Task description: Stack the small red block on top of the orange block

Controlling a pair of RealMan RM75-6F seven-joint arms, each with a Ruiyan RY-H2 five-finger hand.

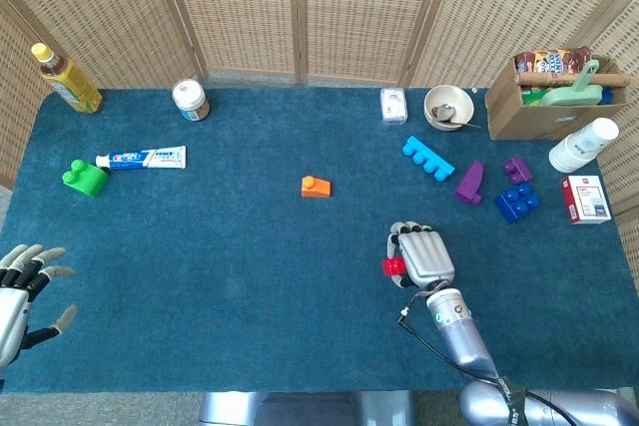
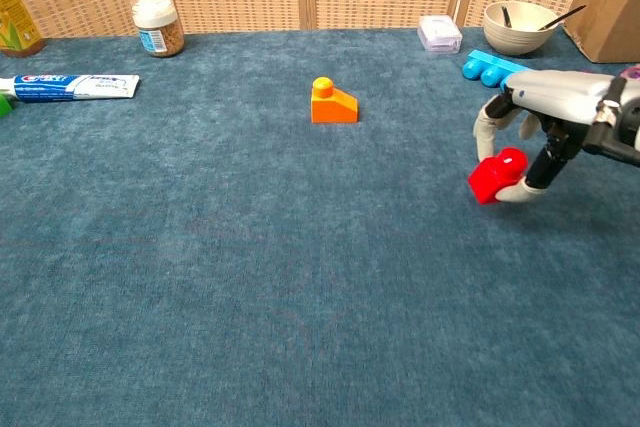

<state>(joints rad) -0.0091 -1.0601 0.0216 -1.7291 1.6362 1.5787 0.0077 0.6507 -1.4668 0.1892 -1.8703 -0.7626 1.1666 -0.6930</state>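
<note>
My right hand pinches the small red block between thumb and fingers and holds it lifted above the blue cloth. From the head view the same right hand leaves most of the red block in view, which shows at its left side. The orange block sits alone near the table's middle, well to the left of and beyond the held block. My left hand hangs at the near left edge with fingers spread and nothing in it.
A light blue brick, a purple wedge and dark blue bricks lie right of the hand. Bowl, cardboard box and cups fill the far right. Toothpaste, green block, jar and bottle stand at the left.
</note>
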